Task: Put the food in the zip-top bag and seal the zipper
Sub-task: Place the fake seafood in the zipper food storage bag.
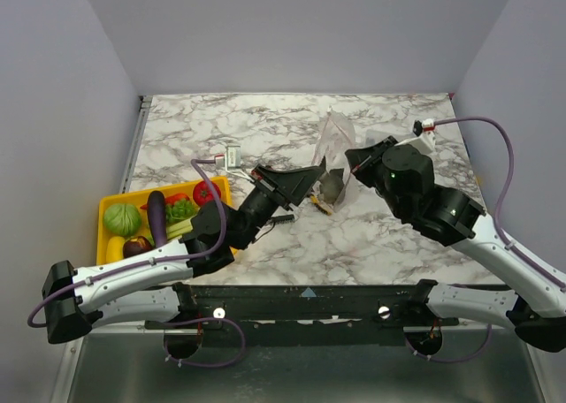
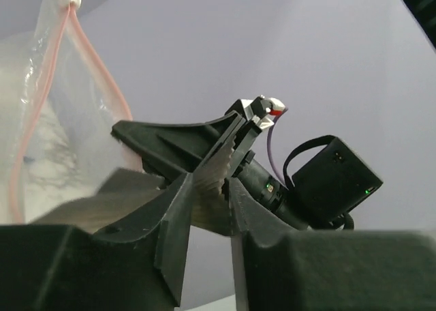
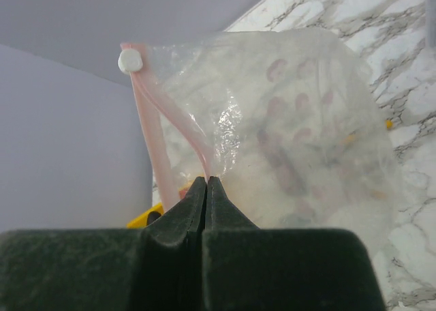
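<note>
The zip-top bag [image 1: 336,133] stands clear and floppy mid-table, its mouth turned toward the left arm. My right gripper [image 1: 354,163] is shut on the pinkish zipper [image 3: 163,106] at the rim, fingers [image 3: 194,202] pressed together; a white slider [image 3: 128,61] sits at the strip's end. My left gripper [image 1: 311,180] is at the bag's mouth with a silvery fish [image 1: 332,189] pinched between its jaws. In the left wrist view that gripper [image 2: 211,181] has the grey ribbed fish [image 2: 216,162] spanning both fingers. More food lies in the yellow tray [image 1: 133,196]: a red tomato [image 1: 206,192] and green grapes [image 1: 181,210].
The tray also carries a green cabbage-like ball [image 1: 122,219], a purple eggplant [image 1: 157,216] and a yellow fruit [image 1: 115,247]. A small black object [image 1: 281,217] lies on the marble beside the left arm. Grey walls close in the table [image 1: 265,120] on three sides.
</note>
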Controlling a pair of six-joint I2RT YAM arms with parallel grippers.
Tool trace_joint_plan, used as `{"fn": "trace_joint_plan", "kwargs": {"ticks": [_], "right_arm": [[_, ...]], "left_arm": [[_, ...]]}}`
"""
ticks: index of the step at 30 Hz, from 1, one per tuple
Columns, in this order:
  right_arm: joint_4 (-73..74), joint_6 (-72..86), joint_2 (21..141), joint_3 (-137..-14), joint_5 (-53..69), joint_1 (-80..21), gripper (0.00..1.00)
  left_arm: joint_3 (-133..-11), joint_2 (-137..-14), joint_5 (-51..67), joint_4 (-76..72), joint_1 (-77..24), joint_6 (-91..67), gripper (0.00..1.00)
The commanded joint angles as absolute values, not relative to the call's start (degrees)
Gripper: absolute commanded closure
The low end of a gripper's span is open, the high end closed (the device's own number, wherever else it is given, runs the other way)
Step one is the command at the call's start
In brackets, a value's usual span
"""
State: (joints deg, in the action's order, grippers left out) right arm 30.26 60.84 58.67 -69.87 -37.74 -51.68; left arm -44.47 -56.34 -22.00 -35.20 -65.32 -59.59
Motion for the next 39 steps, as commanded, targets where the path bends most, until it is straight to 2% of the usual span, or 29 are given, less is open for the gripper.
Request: {"fn": "trace_joint_plan", "kwargs": {"ticks": [1, 2, 3, 5, 9, 13, 16, 18, 20, 22, 24, 25, 26, 28, 30, 32, 36, 39], "right_arm": [[34.5, 55.5, 59.7, -76.0, -44.0, -51.9, 1.00], [35.6, 54.4, 59.8, -77.0, -44.8, -52.0, 1.00], [35.3, 52.8, 59.5, -77.3, -45.1, -51.9, 1.00], [33.3, 50.6, 58.4, -76.6, -45.1, -51.9, 1.00], [32.9, 49.4, 58.3, -76.4, -46.4, -52.0, 1.00], [32.1, 49.3, 58.8, -76.0, -45.5, -51.9, 1.00], [31.0, 49.6, 58.7, -75.2, -44.2, -52.0, 1.00], [31.2, 49.9, 58.8, -75.2, -44.0, -52.0, 1.00], [31.5, 50.6, 58.9, -75.2, -43.5, -52.0, 1.00], [31.9, 51.8, 58.8, -75.0, -42.7, -52.0, 1.00], [32.1, 53.3, 58.6, -74.2, -42.0, -52.0, 1.00], [32.1, 53.8, 58.4, -73.8, -41.9, -51.9, 1.00], [32.0, 53.9, 58.3, -73.6, -42.0, -51.9, 1.00], [32.2, 53.3, 58.4, -73.8, -42.2, -51.9, 1.00], [32.4, 51.3, 58.5, -74.3, -42.4, -52.0, 1.00], [32.4, 47.7, 58.1, -74.5, -41.7, -51.9, 1.00], [31.7, 40.4, 55.2, -73.3, -40.7, -52.0, 1.00], [33.2, 36.3, 53.1, -73.4, -41.5, -52.0, 1.00]], "left_arm": [[-44.3, -56.8, -23.8, -32.2, -65.9, -58.5, 0.49], [-43.9, -56.6, -23.8, -31.6, -65.9, -58.3, 0.33], [-43.9, -56.4, -23.8, -31.0, -66.0, -57.6, 0.24], [-44.3, -56.4, -23.2, -29.6, -66.0, -56.4, 0.15], [-46.1, -57.2, -18.4, -29.0, -66.0, -51.8, 0.12], [-47.9, -58.5, -15.5, -26.2, -65.8, -49.7, 0.15], [-48.8, -59.8, -14.6, -23.9, -65.7, -50.6, 0.43], [-49.2, -60.4, -14.7, -22.4, -65.7, -50.5, 0.55], [-49.0, -60.3, -17.2, -22.2, -65.7, -49.1, 0.77], [-48.6, -60.2, -19.6, -22.8, -65.7, -47.1, 0.91], [-49.8, -60.7, -20.0, -22.6, -65.7, -43.9, 0.98], [-50.4, -60.9, -19.3, -22.2, -65.7, -43.1, 0.98], [-50.4, -60.8, -18.5, -22.0, -65.7, -43.3, 0.95], [-48.7, -59.7, -17.6, -23.2, -65.7, -44.5, 0.83], [-47.3, -57.9, -16.6, -22.8, -65.7, -44.3, 0.61], [-47.0, -55.4, -13.0, -21.2, -65.2, -42.0, 0.48], [-50.5, -50.4, -6.2, -9.6, -62.2, -39.1, 0.34], [-53.4, -47.1, -3.0, 1.1, -59.2, -34.8, 0.29]]}}
